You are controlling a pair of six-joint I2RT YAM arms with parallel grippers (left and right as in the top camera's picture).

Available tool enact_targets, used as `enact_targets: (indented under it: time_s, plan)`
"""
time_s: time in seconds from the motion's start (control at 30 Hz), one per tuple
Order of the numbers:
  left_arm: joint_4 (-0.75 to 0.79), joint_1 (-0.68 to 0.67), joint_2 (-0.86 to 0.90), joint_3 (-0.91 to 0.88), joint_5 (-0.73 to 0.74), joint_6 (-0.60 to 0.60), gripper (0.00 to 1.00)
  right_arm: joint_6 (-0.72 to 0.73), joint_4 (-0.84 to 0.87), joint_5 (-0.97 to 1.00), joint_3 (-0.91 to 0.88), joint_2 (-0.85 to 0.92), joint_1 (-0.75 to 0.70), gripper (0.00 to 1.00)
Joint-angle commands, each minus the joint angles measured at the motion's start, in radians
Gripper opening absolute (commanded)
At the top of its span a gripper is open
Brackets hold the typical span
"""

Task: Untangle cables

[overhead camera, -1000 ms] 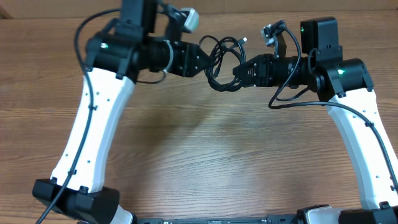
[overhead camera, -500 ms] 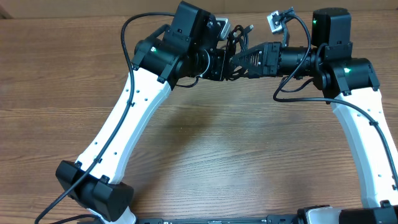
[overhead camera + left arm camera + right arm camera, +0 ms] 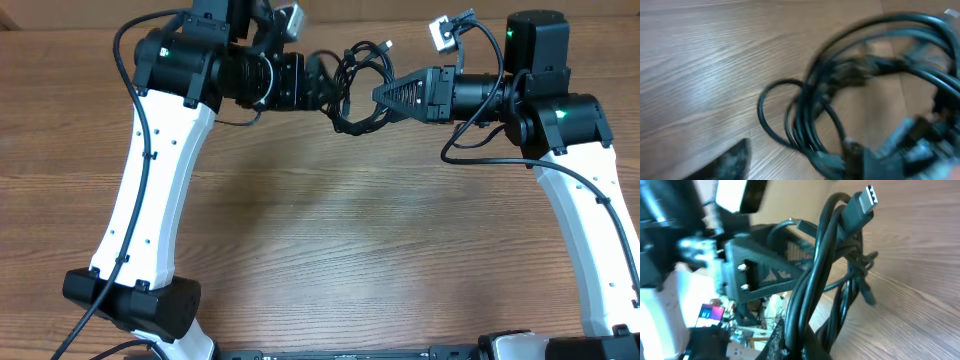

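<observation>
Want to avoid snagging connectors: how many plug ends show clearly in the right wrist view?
1: the metal-tipped plug sticking up at the top of the cables. More may be hidden among them or too blurred to tell.

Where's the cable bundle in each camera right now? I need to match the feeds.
Overhead: the cable bundle sits at top centre, just left of the right gripper.
Left wrist: its blurred loops fill the centre and right.
Right wrist: it runs up the middle from the bottom edge to a plug end at the top.
Shared landmark: the wood-grain table lies behind it in all three.
</observation>
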Motion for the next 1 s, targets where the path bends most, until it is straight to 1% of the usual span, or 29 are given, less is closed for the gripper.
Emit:
enact_targets:
  time_s: [0.0, 0.07, 0.1, 0.13, 0.17, 0.2, 0.23, 0.27, 0.3, 0.33, 0.37, 0.43, 0.5, 0.53, 0.6, 0.63, 0.7, 0.77, 0.8, 0.87, 0.97]
  plan:
    - [-0.007, -0.005, -0.003, 0.024, 0.0, 0.084, 0.68, -0.008, -0.087, 0.263, 0.026, -0.03, -0.004, 0.04]
    - [-0.015, -0.004, -0.003, 0.033, -0.002, 0.085, 0.98, -0.037, -0.108, 0.276, 0.026, -0.03, -0.004, 0.04]
    - [-0.016, -0.006, -0.003, 0.033, -0.002, 0.085, 1.0, -0.037, -0.106, 0.273, 0.026, -0.03, -0.004, 0.04]
    - [-0.016, -0.007, -0.003, 0.033, -0.002, 0.086, 1.0, -0.037, -0.105, 0.264, 0.026, -0.03, -0.004, 0.04]
    - [-0.015, -0.005, -0.003, 0.033, -0.012, 0.085, 0.97, -0.037, -0.103, 0.241, 0.026, -0.03, -0.004, 0.04]
    - [-0.015, 0.008, -0.003, 0.033, -0.057, 0.067, 0.93, -0.038, -0.099, 0.222, 0.026, -0.03, -0.004, 0.04]
    - [-0.019, 0.046, -0.003, 0.033, -0.128, -0.013, 0.91, -0.042, -0.09, 0.18, 0.026, -0.031, -0.004, 0.04]
    - [-0.02, 0.088, -0.002, 0.032, -0.126, -0.053, 0.87, -0.06, -0.073, 0.114, 0.026, -0.031, -0.004, 0.04]
    - [-0.02, 0.133, -0.002, 0.032, -0.105, -0.08, 0.84, -0.079, -0.051, 0.043, 0.026, -0.031, -0.004, 0.04]
    - [-0.018, 0.211, 0.0, 0.032, -0.033, -0.087, 0.79, -0.106, -0.017, -0.038, 0.026, -0.031, -0.004, 0.04]
    - [-0.028, 0.261, 0.006, 0.031, 0.042, -0.076, 0.76, -0.114, 0.026, -0.094, 0.026, -0.031, -0.004, 0.04]
    - [-0.057, 0.295, 0.02, 0.018, 0.11, -0.035, 0.77, -0.144, 0.064, -0.151, 0.026, -0.031, -0.004, 0.04]
    - [-0.085, 0.297, 0.048, 0.01, 0.157, 0.008, 0.78, -0.191, 0.084, -0.199, 0.026, -0.031, -0.004, 0.04]
    - [-0.088, 0.29, 0.075, 0.01, 0.238, 0.043, 0.79, -0.231, 0.082, -0.228, 0.026, -0.031, -0.004, 0.04]
    - [-0.076, 0.278, 0.107, 0.01, 0.354, 0.095, 0.78, -0.292, 0.074, -0.258, 0.026, -0.031, -0.004, 0.04]
    - [-0.07, 0.27, 0.129, 0.01, 0.431, 0.129, 0.77, -0.351, 0.053, -0.262, 0.026, -0.031, -0.003, 0.04]
    - [-0.069, 0.254, 0.161, 0.01, 0.496, 0.162, 0.77, -0.436, 0.008, -0.262, 0.025, -0.03, -0.001, 0.04]
    - [-0.069, 0.24, 0.187, 0.01, 0.508, 0.165, 0.77, -0.504, -0.039, -0.262, 0.025, -0.03, -0.001, 0.04]
    - [-0.069, 0.229, 0.201, 0.01, 0.508, 0.165, 0.72, -0.521, -0.054, -0.258, 0.025, -0.03, -0.001, 0.04]
    - [-0.045, 0.202, 0.213, 0.01, 0.525, 0.165, 0.68, -0.529, -0.068, -0.235, 0.025, -0.03, -0.001, 0.04]
    - [-0.02, 0.19, 0.212, 0.011, 0.563, 0.165, 0.69, -0.528, -0.08, -0.201, 0.025, -0.03, -0.001, 0.04]
